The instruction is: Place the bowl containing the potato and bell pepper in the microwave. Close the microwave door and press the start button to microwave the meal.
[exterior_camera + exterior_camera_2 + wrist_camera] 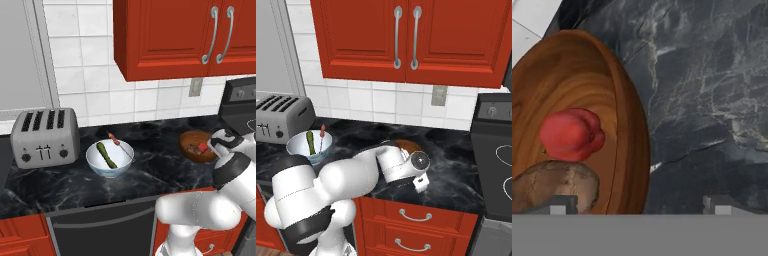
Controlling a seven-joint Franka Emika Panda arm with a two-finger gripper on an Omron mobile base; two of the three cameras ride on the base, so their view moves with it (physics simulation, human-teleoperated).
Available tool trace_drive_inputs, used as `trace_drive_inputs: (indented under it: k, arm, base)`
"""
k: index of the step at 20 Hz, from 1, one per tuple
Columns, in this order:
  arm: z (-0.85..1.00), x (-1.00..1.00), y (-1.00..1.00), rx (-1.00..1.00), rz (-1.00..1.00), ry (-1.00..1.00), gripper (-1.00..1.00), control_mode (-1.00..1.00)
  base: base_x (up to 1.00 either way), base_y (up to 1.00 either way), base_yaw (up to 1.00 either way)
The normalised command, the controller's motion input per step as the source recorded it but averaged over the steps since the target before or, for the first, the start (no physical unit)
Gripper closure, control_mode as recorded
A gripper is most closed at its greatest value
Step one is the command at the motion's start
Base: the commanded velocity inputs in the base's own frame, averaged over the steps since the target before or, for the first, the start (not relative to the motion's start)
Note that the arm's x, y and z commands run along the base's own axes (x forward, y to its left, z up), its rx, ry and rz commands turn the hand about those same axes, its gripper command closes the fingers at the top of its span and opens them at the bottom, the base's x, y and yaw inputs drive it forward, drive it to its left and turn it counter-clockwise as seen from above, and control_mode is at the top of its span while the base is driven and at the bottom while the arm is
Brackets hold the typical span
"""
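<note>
**Operator:** Which step is in hand?

**Technician:** The first one, the pickup of the bowl [587, 100]. The bowl sits on the bench [712, 100], near the stove side, with the pepper [572, 134] and the potato [554, 190] inside it, the two touching. Nothing is lifted yet.

**Operator:** State of the gripper?

**Technician:** The gripper [639, 206] is spread wide and holds nothing. In the hand view one fingertip stands over the potato, inside the bowl; the other stands over bare bench outside it. The near rim of the bowl runs between them.

**Operator:** What does the next move call for?

**Technician:** By my judgement: lower the hand until the rim wall sits between the fingers, then close on it. Keep the inner finger clear of the potato, or the grip may land on the potato instead of the wood. Lift level, since both pieces lie loose.

**Operator:** Anything to avoid?

**Technician:** The white bowl [109, 159] and toaster [45, 136] stand well apart to the left; no interference expected.
</note>
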Motion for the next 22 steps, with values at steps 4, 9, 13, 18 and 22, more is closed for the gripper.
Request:
trace_drive_inputs:
  k: [4,9,13,18,22]
  arm:
    - [-0.18,0.14,0.00,0.00,0.00,0.00,-1.00,-1.00]
    - [-0.10,0.07,0.00,0.00,0.00,0.00,1.00,-1.00]
    - [0.00,0.00,0.00,0.00,0.00,0.00,1.00,-1.00]
    - [0.00,0.00,0.00,0.00,0.00,0.02,1.00,-1.00]
    - [0.05,0.00,0.00,0.00,0.00,0.02,1.00,-1.00]
  base:
    - [0.00,0.00,0.00]
    - [0.00,0.00,0.00]
    - [0.00,0.00,0.00]
    - [0.00,0.00,0.00]
    - [0.00,0.00,0.00]
